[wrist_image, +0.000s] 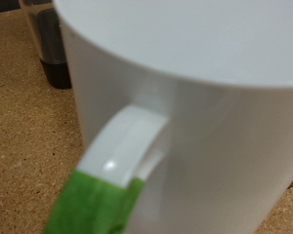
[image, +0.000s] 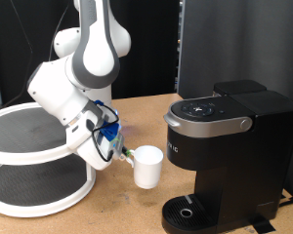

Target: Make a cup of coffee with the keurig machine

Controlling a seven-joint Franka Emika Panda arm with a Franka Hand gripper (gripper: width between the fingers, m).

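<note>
The white cup is just to the exterior view's left of the black keurig machine, near its round drip tray. My gripper reaches the cup from the left and is shut on its side handle. In the wrist view the cup fills the frame, and a green finger pad lies against the handle. The machine's silver-grey lid handle is down. The cup hangs above the table.
A white two-tier round shelf stands at the exterior view's left, close behind the arm. The cork-brown table runs under everything. A dark object shows behind the cup in the wrist view. Black panels stand at the back.
</note>
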